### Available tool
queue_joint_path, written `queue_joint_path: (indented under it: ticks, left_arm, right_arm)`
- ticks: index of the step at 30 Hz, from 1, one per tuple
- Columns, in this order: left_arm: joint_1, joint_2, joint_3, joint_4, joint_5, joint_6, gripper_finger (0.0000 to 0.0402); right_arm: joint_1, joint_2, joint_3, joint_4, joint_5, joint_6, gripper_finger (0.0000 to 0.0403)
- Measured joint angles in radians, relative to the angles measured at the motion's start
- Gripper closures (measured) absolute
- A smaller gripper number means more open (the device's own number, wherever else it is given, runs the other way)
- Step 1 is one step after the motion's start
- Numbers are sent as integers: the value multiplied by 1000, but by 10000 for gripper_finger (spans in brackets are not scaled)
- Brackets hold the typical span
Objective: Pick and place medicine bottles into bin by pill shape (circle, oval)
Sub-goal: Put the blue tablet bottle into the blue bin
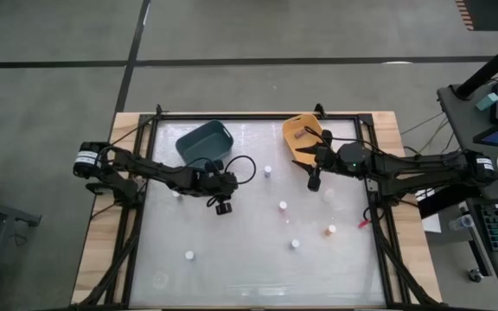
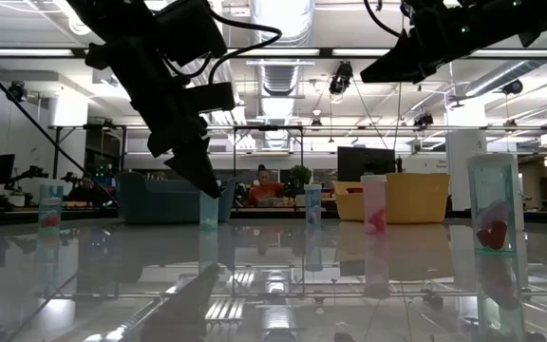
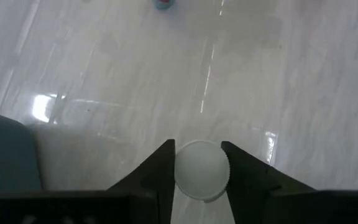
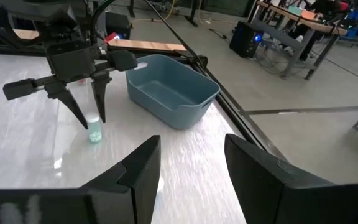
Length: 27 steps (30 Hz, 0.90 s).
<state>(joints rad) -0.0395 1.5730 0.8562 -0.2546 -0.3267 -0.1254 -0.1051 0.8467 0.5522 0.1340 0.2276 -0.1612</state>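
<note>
Left gripper (image 3: 197, 171) down over a white-capped medicine bottle (image 3: 201, 169) standing on the surface (image 1: 258, 250) by the blue tub (image 1: 204, 142), fingers (image 3: 160, 171) narrowed right against its cap for lifting; right gripper (image 4: 188, 165) just waiting, fingers apart, empty, near the yellow tub (image 1: 301, 136).

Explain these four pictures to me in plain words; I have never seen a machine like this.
Two dark robot arms work at a glossy white table. One picture looks down from above, one looks level across the table, and two come from cameras on the arms' wrists. Small white-capped medicine bottles stand scattered, with a blue-grey plastic tub and a yellow plastic tub at the back. The left claw has its fingers on either side of one bottle's round white cap. The right claw is open and empty, near the yellow tub.
</note>
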Motion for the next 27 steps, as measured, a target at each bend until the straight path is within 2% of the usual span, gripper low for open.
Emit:
queue_joint_path:
  ticks: [8,14,21,27]
  left_arm:
    - [1,-27,8,-4,0,0,298]
    - [41,-147,9,-55,2,1,299]
    - [167,-296,7,-89,0,9,299]
    - [299,-338,7,-75,0,57,300]
  right_arm:
    - [0,0,0,-3,0,0,232]
    - [0,0,0,-4,0,0,232]
    - [0,0,0,-4,0,0,232]
    - [0,0,0,-3,1,3,232]
